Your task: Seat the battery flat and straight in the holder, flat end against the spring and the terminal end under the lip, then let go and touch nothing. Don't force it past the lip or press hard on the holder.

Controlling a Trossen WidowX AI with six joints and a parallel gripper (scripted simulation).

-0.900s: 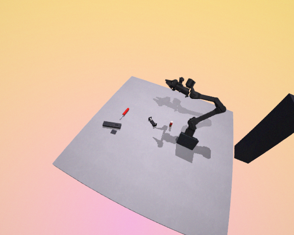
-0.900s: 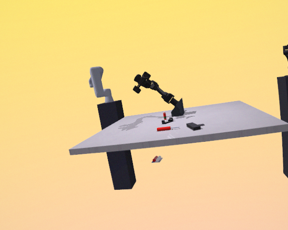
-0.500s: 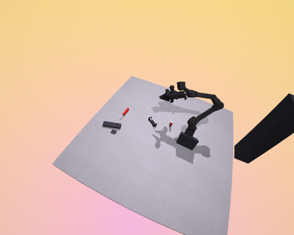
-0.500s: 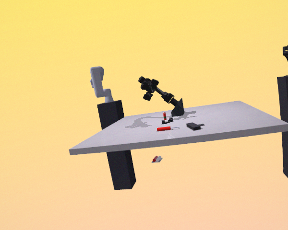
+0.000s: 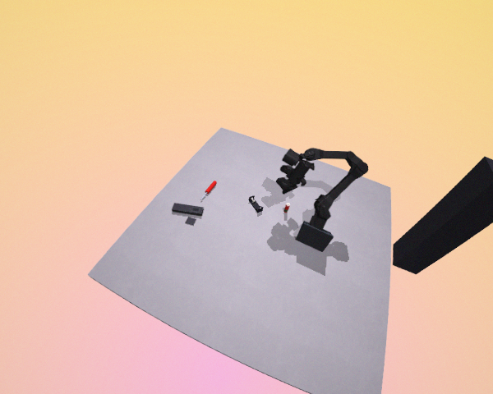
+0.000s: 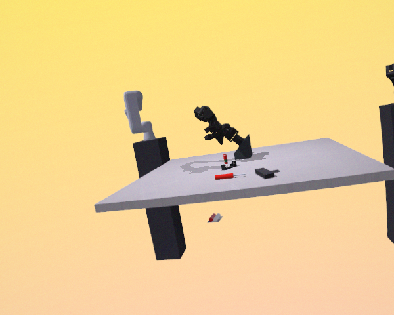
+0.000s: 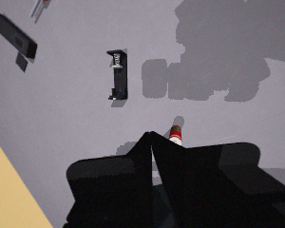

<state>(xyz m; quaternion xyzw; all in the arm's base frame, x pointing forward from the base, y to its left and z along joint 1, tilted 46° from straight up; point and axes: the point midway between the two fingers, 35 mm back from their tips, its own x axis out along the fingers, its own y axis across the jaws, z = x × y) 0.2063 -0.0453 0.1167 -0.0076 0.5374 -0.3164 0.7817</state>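
Note:
The battery [image 5: 286, 208] [image 6: 224, 158] [image 7: 175, 132], red with a green band and a pale top end, stands upright on the table. The black holder [image 5: 255, 204] [image 6: 228, 167] [image 7: 121, 81] lies apart from it, open side up and without a battery; its coil spring [image 7: 117, 59] is at the upper end in the wrist view, and the lip end is at the bottom. My gripper [image 5: 285, 190] [image 6: 221, 142] [image 7: 149, 135] is shut, its tips together with nothing between them. It hangs above the table, and the battery shows just beyond the right finger in the wrist view, partly hidden by it.
A red screwdriver [image 5: 211, 186] [image 6: 223, 176] and a dark oblong case [image 5: 187, 209] [image 6: 264, 172] [image 7: 14, 35] lie beyond the holder. A small dark plate [image 5: 190, 221] [image 7: 22, 62] lies beside the case. Dark pillars [image 5: 450, 216] [image 6: 165, 230] stand off the table.

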